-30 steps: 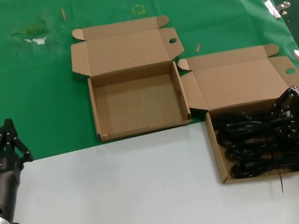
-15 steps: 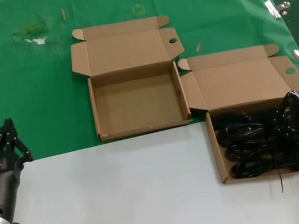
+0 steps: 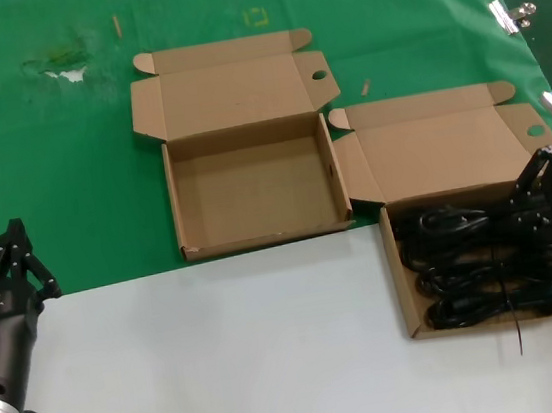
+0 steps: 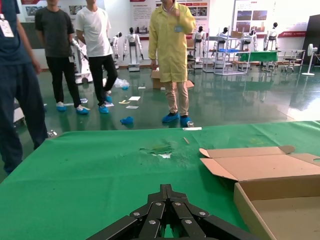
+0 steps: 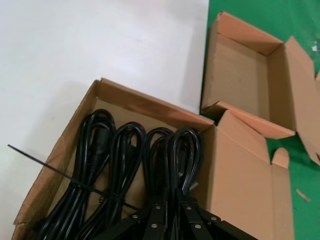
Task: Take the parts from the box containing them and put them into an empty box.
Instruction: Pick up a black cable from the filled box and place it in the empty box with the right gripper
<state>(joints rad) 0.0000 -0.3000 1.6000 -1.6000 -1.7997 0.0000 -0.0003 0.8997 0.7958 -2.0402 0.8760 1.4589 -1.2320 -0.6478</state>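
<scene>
Right pincer (image 3: 547, 195) low over far side of box containing them (image 3: 406, 281), fingers closed round a loop of black cable coils (image 5: 120, 170). Empty box (image 3: 177, 203) well off toward left pincer (image 3: 16, 261), idle, fingers shut. Risk: zip-tied, glossy rubbery loops snagging, dragging neighbours or tray. Corrugated brown card, shallow, squarish.
</scene>
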